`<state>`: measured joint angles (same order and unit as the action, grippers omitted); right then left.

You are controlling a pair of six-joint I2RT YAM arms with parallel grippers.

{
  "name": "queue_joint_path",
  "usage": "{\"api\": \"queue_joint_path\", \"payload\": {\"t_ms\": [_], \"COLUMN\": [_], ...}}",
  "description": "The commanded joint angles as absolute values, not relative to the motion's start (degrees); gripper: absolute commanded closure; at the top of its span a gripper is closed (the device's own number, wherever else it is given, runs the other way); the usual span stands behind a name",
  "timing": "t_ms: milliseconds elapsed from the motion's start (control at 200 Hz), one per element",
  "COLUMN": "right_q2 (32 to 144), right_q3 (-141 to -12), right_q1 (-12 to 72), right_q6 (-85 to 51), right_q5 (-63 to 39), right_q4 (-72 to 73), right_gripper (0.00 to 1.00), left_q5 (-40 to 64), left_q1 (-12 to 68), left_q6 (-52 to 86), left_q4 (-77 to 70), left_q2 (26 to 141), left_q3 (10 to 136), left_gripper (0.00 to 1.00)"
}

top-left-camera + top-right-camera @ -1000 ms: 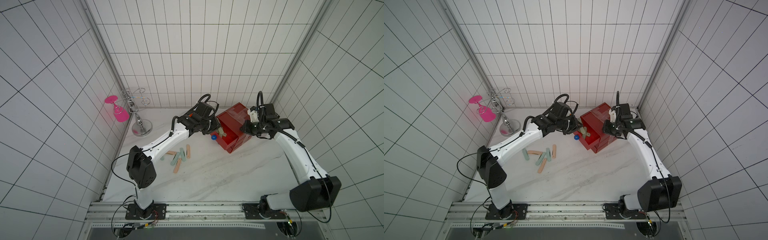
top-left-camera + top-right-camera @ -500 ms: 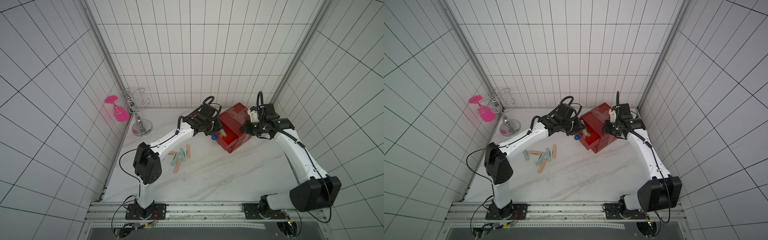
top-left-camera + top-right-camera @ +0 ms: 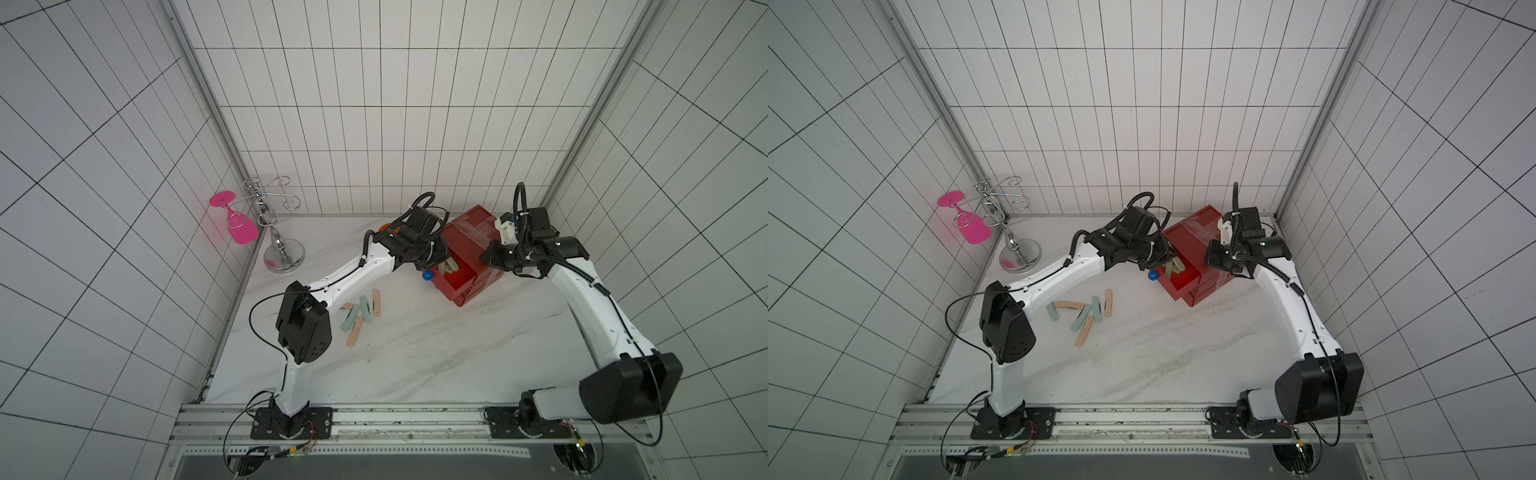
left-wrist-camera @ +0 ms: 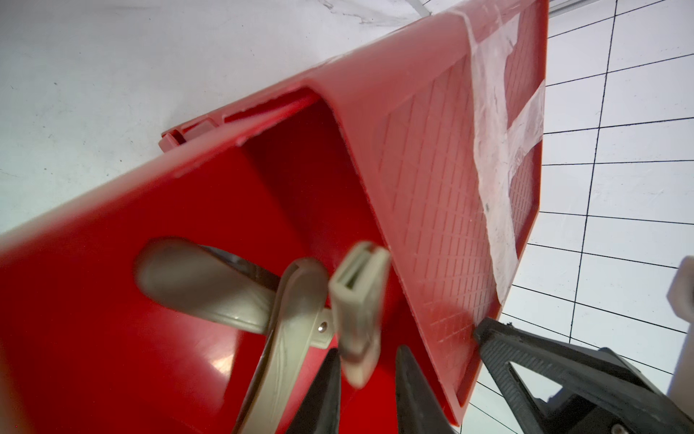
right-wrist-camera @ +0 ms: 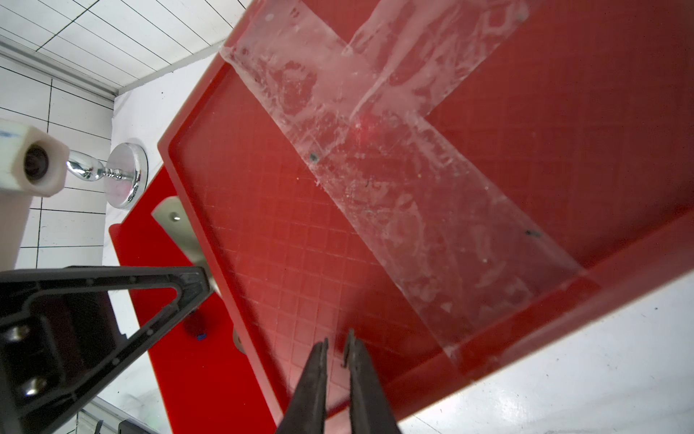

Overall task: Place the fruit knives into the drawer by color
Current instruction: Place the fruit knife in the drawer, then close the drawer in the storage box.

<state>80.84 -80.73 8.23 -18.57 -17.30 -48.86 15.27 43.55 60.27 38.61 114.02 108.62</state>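
Observation:
The red drawer chest point(image 3: 471, 243) point(image 3: 1198, 237) stands at the back of the table, its top drawer point(image 3: 457, 284) point(image 4: 112, 300) pulled out, blue knob point(image 3: 427, 274) in front. My left gripper point(image 4: 368, 351) point(image 3: 441, 261) hangs over that drawer, jaws open. A blurred olive-grey fruit knife point(image 4: 358, 300) sits loose between them, clear of one finger. Two more olive-grey knives point(image 4: 199, 282) lie inside. Several peach-pink and mint-green knives point(image 3: 359, 316) point(image 3: 1086, 309) lie on the table. My right gripper point(image 5: 338, 336) point(image 3: 488, 257) is shut, tips on the chest's taped top point(image 5: 375, 188).
A chrome glass stand point(image 3: 282, 253) with a pink glass point(image 3: 239, 226) hanging on it is at the back left corner. Something orange point(image 3: 384, 227) peeks out behind my left arm. Tiled walls close in on three sides.
My left arm has reached farther over the open drawer and its jaws have widened, letting the olive-grey knife go loose. The right arm has not moved.

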Motion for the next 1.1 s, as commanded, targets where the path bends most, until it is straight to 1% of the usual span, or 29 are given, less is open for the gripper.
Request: {"api": "queue_joint_path", "payload": {"t_ms": [0, 430, 605, 745, 930, 1094], "right_q2": [82.9, 83.1, 83.1, 83.0, 83.1, 83.3], "right_q3": [-78.3, -78.3, -78.6, -79.0, -79.4, -79.5], "right_q1": [7.6, 7.5, 7.5, 7.5, 7.5, 7.4], "right_q6": [-17.9, -17.8, -18.0, -18.0, -17.9, -18.0], "right_q5": [-15.0, -15.1, -15.1, -14.8, -14.3, -13.8], "right_q4": [-61.4, -61.3, -61.4, -61.5, -62.1, -62.8], "right_gripper": [0.84, 0.85, 0.85, 0.84, 0.85, 0.84], "left_q5": [15.5, 13.9, 11.1, 7.8, 5.4, 5.2], "left_q1": [44.1, 44.2, 44.2, 44.1, 44.2, 43.5], "left_q6": [60.7, 59.6, 57.1, 53.7, 48.6, 47.6], "left_q4": [39.2, 41.1, 43.6, 45.8, 44.2, 36.9], "left_q2": [115.5, 113.9, 110.8, 106.8, 99.1, 91.2], "left_q3": [110.6, 114.4, 117.8, 117.6, 110.4, 97.5], "left_gripper": [0.71, 0.71, 0.71, 0.72, 0.72, 0.72]}}
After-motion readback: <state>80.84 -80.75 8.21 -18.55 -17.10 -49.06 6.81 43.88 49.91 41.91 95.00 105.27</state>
